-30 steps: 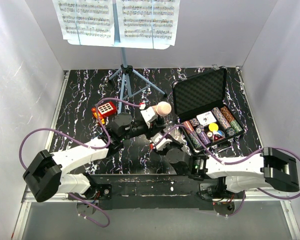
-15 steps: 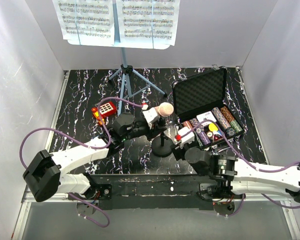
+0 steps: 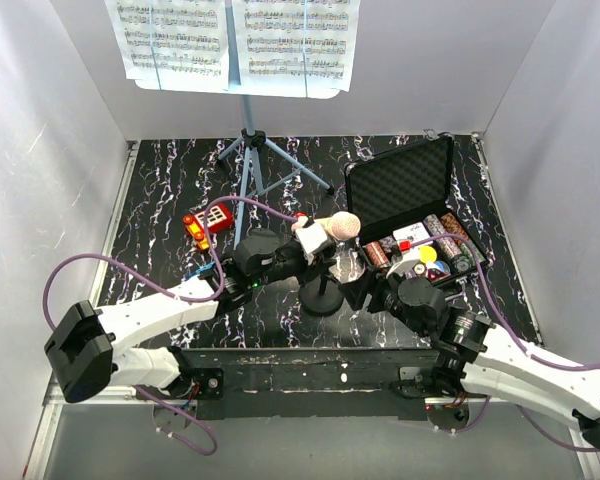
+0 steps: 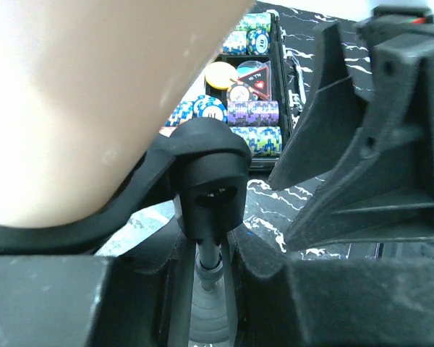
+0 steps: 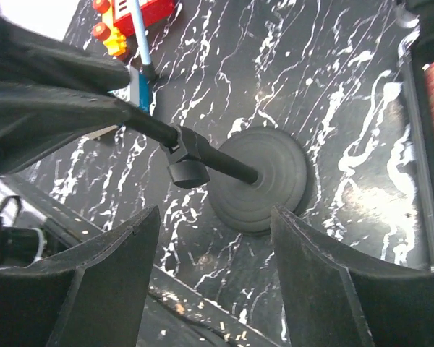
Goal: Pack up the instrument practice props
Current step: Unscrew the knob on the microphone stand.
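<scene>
Top external view cuts off the white sheet-music pages (image 3: 235, 40) at the upper edge, their notes too small to read, on the light-blue music stand (image 3: 246, 185) at the rear. Mid-tabletop (image 3: 160, 190), the left tool (image 3: 302, 243) pinches the black pole below the microphone's pale head, which fills the left wrist view; poker chips (image 4: 253, 112) show illegible markings. The right tool (image 5: 213, 217) is spread in the air to the right of the black round base (image 5: 259, 178).

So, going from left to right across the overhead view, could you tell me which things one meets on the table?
Red toy → music stand → microphone → chip case.
</scene>
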You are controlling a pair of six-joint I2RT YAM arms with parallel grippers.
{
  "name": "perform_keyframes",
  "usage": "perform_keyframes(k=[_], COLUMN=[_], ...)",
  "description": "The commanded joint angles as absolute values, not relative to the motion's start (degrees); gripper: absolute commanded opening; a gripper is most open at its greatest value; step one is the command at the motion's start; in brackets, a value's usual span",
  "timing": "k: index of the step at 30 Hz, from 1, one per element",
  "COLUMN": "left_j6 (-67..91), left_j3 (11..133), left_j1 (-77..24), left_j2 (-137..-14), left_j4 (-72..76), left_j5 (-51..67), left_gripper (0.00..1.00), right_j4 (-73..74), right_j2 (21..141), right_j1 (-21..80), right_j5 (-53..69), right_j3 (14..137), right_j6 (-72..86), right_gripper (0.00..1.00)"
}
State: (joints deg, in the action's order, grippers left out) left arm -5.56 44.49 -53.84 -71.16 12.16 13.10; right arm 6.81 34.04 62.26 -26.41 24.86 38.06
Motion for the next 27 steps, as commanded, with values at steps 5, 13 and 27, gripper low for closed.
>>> perform_keyframes(k=[5, 13, 27], left_j6=[-6.4, -5.7, -5.1], left_j3=[40.7, 38.8, 36.7], left_j1=[-54.9, -55.2, -55.5], left_j2=[-66.8, -66.2, -64.2], left_j4=[8.0, 9.8, 11.6], left_j5=[11.0, 10.1, 9.1], left_gripper=[0.00, 0.00, 0.00], right_j4=[-7.2, -19.4, -37.6], right_j2=[35.7, 42.1, 51.5], right_j1=[50.2, 44.7, 41.1], right_j5=[-2.8, 8.3, 14.2], right_j3=[20.2, 16.4, 12.7], right_j6=[54.3, 64.8, 74.8], right_gripper=[0.69, 0.68, 0.56])
